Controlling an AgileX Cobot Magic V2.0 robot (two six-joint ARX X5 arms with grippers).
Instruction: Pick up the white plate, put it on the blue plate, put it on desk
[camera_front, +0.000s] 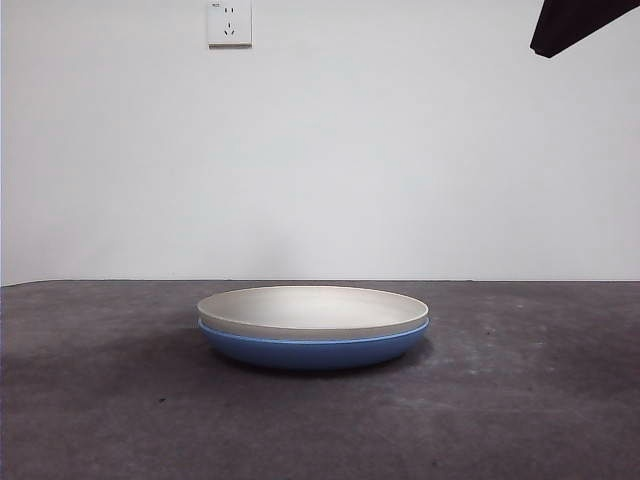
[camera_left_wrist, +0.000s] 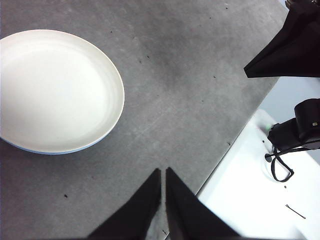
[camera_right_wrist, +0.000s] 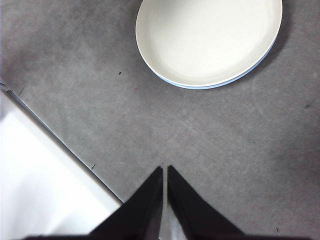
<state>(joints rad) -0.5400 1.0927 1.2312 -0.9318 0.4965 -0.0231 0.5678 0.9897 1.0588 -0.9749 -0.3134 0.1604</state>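
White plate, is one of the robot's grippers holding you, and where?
No. The white plate sits on the blue plate, untouched. The left gripper and right gripper are both shut, empty, above the desk.

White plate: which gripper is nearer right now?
Hard to call; about equal. The left gripper and the right gripper both hang above bare desk, well clear of the white plate stacked on the blue plate, fingers together.

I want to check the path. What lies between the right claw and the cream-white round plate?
Only bare grey desk, shown in the right wrist view. The right claw is apart from the cream-white round plate.
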